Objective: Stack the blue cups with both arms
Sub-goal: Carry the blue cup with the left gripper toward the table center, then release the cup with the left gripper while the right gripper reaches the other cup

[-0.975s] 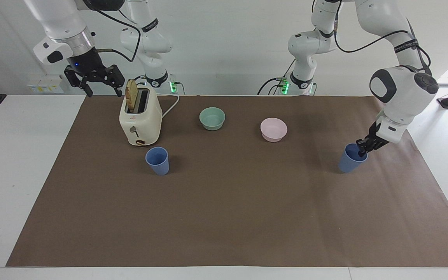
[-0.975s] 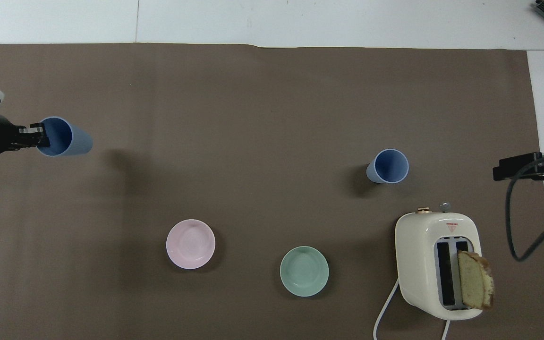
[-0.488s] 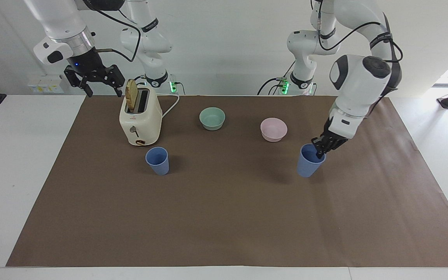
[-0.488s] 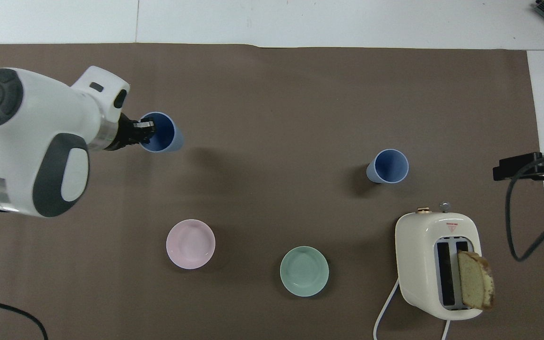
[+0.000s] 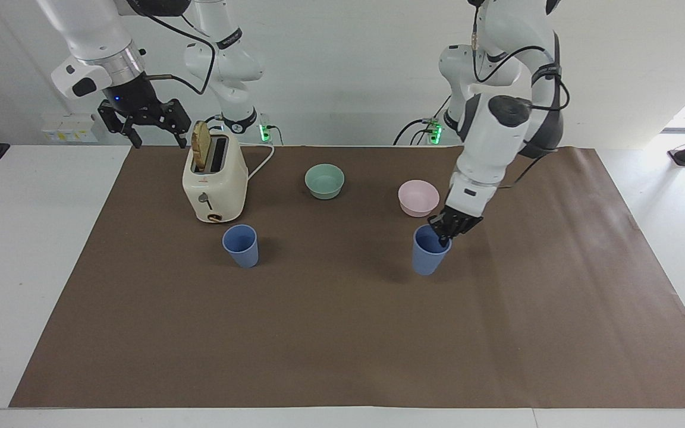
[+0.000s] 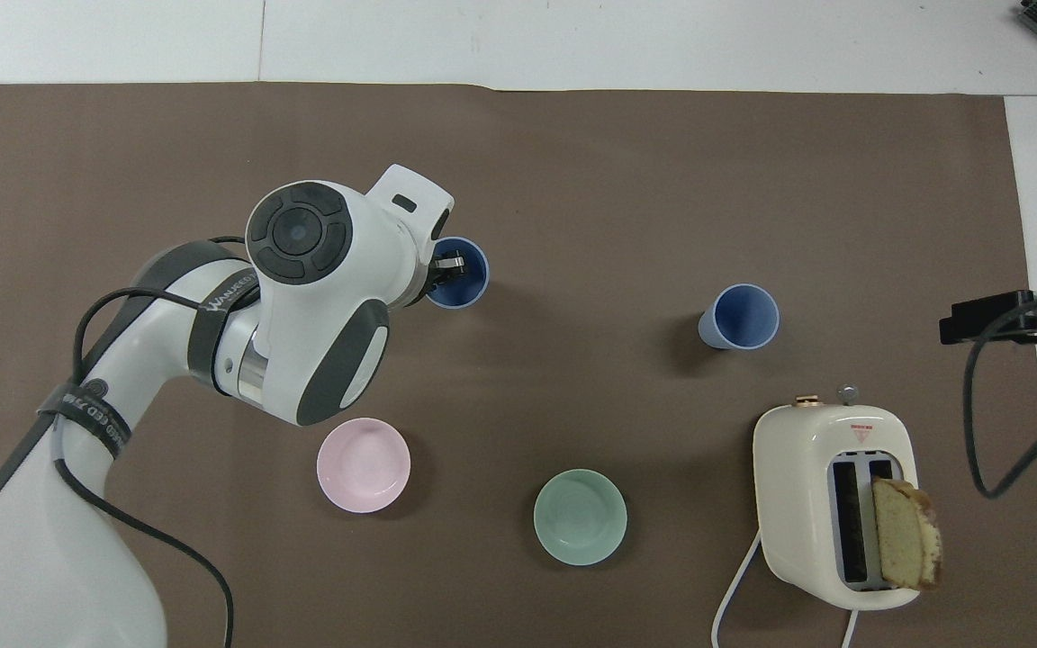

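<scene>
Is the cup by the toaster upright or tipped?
Upright: the free blue cup stands on its base, mouth up, beside the toaster.

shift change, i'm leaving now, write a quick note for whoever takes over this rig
Left gripper: shut on the rim of one small matte blue plastic cup, held over the brown mat beside the pink bowl.
Right gripper: open, waiting in the air beside the cream toaster.
Second blue cup: upright on the mat by the toaster.
Done: first cup gripped.
Left: set it down on the mat near the middle.

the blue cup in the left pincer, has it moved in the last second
Yes. The held blue cup has travelled from the left arm's end of the table toward the middle, now just past the pink bowl.
</scene>
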Robot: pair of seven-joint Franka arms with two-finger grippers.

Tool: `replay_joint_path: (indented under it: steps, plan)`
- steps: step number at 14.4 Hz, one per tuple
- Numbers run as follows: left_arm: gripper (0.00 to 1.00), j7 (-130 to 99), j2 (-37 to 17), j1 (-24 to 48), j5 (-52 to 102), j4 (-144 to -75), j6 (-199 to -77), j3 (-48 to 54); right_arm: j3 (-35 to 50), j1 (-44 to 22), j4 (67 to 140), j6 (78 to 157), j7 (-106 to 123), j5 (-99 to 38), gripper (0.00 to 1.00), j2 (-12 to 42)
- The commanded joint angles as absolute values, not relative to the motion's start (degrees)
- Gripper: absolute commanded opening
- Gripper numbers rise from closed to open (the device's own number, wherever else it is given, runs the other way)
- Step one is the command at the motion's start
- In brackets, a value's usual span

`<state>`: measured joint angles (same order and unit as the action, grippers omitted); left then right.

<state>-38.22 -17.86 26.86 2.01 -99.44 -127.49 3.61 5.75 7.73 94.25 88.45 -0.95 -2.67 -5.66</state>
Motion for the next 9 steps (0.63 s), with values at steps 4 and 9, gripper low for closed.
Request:
replay_joint_path:
  steps: [4,9]
  plan:
    - [0.0,-38.76,-22.14,30.14,-1.05,-98.26,-130.16,2.46,5.89,8.0,94.57,88.42,-1.58,-2.99,1.0,-6.33]
    - [0.08,-38.67,-22.41,30.5,-1.23,-98.7,-130.43,2.55,5.8,8.0,94.57,88.16,-1.67,-2.99,1.0,-6.33]
